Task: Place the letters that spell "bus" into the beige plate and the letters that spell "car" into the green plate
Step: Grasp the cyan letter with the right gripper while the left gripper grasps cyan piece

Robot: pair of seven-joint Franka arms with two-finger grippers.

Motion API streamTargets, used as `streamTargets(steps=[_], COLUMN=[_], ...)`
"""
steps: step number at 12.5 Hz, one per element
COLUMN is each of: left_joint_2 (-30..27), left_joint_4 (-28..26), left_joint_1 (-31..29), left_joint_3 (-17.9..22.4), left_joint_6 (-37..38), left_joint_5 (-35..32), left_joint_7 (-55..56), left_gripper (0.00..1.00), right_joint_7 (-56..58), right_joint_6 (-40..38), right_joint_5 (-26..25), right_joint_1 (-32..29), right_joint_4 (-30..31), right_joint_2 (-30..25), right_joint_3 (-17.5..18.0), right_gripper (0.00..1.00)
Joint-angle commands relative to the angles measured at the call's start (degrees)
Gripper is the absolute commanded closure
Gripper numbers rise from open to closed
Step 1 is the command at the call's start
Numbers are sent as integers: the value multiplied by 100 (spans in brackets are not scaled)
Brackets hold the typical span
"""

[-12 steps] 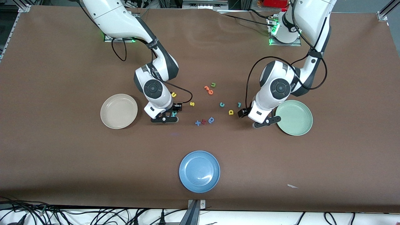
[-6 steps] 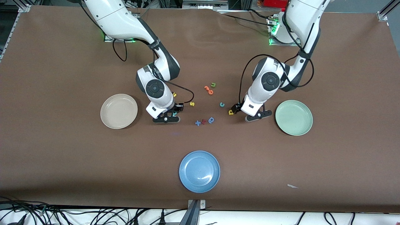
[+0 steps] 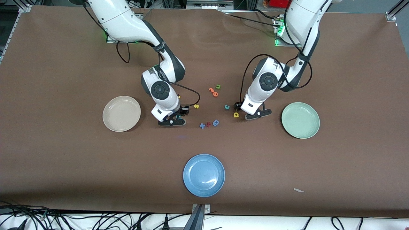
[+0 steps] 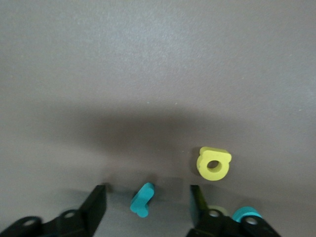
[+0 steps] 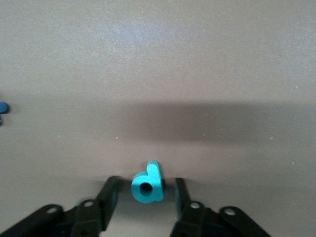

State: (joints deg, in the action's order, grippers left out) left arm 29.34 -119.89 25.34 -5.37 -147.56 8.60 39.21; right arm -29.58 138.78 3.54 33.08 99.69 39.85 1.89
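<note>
I have the right claw (image 5: pixel 144 190) down at the tabletop (image 3: pixel 64 159), in the middle band of the front view, just beside the beige plate (image 3: pixel 121 113) on the side toward the frame's centre. Its fingers (image 5: pixel 111 195) stand apart and straddle the teal b (image 5: pixel 147 182), with a thin gap showing on either side, so nothing is clamped. The b lies flat on the tabletop between them. The yellow s (image 3: pixel 196 106) sits near that claw, toward the centre of the frame. Only a sliver of the yellow u (image 3: pixel 178 96) peeks out from the right arm's wrist, a little farther from the front camera than the s.

The left claw (image 4: pixel 146 196) is also low over the tabletop, between the middle letters and the green plate (image 3: pixel 300 120). Its fingers (image 4: pixel 98 202) are wide apart, and the small teal r (image 4: pixel 142 200) lies between them, clear of both. The yellow a (image 4: pixel 214 164) lies just beside that claw, and the teal c (image 3: pixel 227 107) is close by, slightly higher in the front frame.

All six task letters are on the tabletop. The beige plate lies toward the right arm's end and the green plate toward the left arm's end, level with each other.

A green u (image 3: pixel 218 86) and two orange letters (image 3: pixel 213 91) cluster above the frame's centre. A short row with a blue a (image 3: pixel 216 122) lies lower. The blue plate (image 3: pixel 204 175) sits at lower centre.
</note>
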Motion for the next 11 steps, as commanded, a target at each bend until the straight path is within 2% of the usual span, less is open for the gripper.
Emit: streamTargets(steps=[1,2,4,7,9,11], left_joint_2=[-78,-69,-69,-60,-60,-60], left_joint_4=[-114,-105,-105,-87,-87,-79], left_joint_1=[32,32,32,32,32,32], left_joint_3=[27,27,27,36,36,36], left_joint_6=[-80,-80,-80,-80,-80,-80], left_joint_5=[63,63,63,63,63,63], left_joint_7=[-89,-89,-89,-89,-72,-71], left_gripper=[38,40,51,73,78,89], right_joint_7=[-48,-39,22,75,345,1073], right_joint_6=[114,106,79,-174,-804,-1552], right_joint_5=[59,51,59,42,24,50], right_joint_1=[58,58,50,15,14,6], right_joint_4=[-2,-11,-29,-38,-29,15], right_joint_2=[58,58,32,-161,-441,-714], right_joint_3=[-22,-13,-22,-92,-337,-714], right_gripper=[79,87,89,89,89,89])
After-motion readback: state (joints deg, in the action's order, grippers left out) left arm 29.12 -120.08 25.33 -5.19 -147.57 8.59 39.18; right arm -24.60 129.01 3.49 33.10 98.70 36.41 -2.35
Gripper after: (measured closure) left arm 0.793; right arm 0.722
